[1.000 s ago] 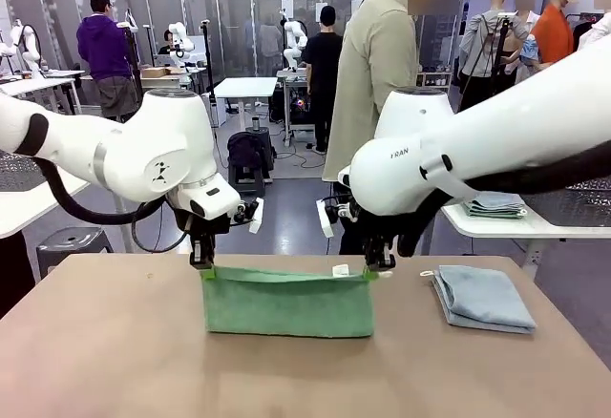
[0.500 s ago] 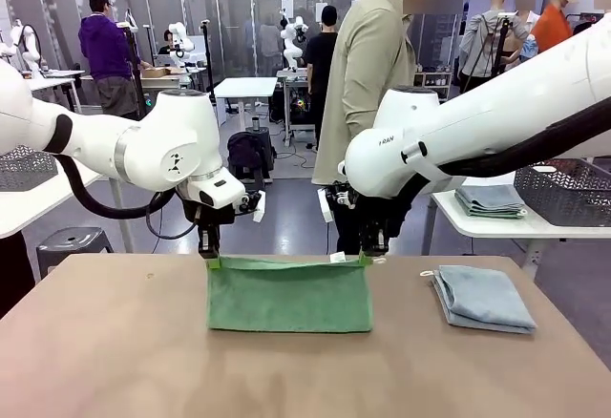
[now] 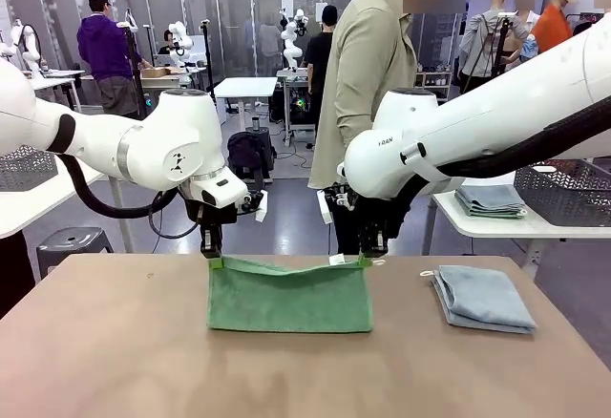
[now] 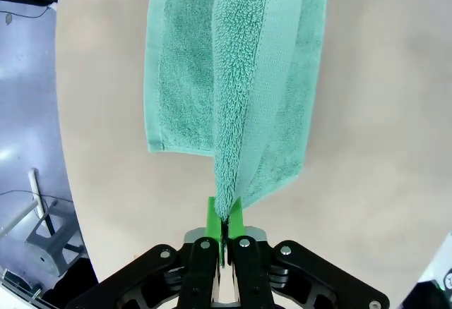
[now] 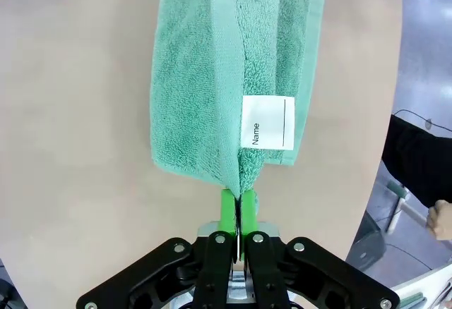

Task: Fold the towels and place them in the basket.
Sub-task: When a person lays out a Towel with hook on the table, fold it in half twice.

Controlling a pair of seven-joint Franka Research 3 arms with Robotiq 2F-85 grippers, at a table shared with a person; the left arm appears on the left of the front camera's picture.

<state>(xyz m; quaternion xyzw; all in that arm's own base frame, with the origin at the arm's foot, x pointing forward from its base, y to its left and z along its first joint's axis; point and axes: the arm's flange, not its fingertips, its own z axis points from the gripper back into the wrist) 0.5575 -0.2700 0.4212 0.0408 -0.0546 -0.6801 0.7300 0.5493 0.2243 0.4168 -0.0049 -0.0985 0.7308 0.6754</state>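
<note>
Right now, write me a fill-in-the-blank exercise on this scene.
The left pincer and the right pincer are both ____ on corners of the mint green towel.
The folded blue-grey towel lies on the table to the robot's ____ of it.
The white label on the mint green towel reads ____.
Missing: shut, right, Name.

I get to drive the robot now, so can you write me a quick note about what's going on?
Left gripper: shut on the green towel at its far left corner.
Right gripper: shut on its far right corner, beside the white label.
The towel's near part lies on the table.
Blue-grey towel: folded, on the table at the right.
Left to do: finish folding the green one, then put both in the dark mesh basket on the side table.
</note>
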